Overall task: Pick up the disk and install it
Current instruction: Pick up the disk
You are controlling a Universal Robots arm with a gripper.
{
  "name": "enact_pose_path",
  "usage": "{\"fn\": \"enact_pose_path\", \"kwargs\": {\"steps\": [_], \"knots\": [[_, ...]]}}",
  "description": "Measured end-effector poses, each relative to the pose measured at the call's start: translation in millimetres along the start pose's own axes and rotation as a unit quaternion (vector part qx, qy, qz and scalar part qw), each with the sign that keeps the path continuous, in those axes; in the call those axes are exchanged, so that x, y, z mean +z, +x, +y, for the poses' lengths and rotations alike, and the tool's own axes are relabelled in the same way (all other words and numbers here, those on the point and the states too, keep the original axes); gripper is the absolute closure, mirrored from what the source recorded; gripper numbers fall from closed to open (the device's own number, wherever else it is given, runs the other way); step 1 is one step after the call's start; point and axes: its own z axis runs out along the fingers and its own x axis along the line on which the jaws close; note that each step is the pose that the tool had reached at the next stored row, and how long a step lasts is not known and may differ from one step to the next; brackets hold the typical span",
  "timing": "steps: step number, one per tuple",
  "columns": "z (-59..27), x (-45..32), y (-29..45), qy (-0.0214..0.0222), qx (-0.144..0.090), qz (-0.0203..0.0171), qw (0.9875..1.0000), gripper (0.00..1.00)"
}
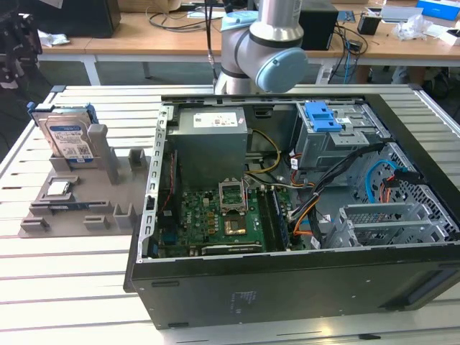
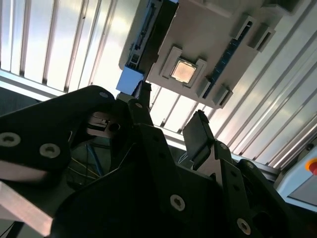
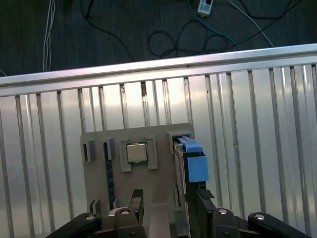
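Hand [image 3: 168, 213] hangs over the grey holder [image 3: 94, 178], fingers spread and empty. The disk [image 1: 68, 136] stands on edge in that holder's far slot, on the slatted surface [image 1: 72, 287] at the exterior view's left, well apart from the open computer case [image 1: 287, 287]. It should be stiff, dense for its size, smooth-faced and shock-sensitive; pinching squarely across its flat faces near the top edge, by the blue frame [image 3: 195, 166], looks safest.

Base of the disk [image 1: 66, 135] behind grey holder [image 1: 108, 185]; arm [image 1: 269, 36] past the exterior view's top edge.
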Motion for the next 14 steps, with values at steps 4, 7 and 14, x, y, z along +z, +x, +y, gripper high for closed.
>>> {"fn": "enact_pose_path", "kwargs": {"steps": [4,7,14], "knots": [[0.9,0.3,-8.8,0.0000,0.000,0.0000,1.0000,0.46],[1.5,2.8,-14.8,0.0000,0.000,0.0000,1.0000,0.46],[5.4,52.0,-26.5,0.0003,-0.023,-0.0020,0.9997,0.46]]}}
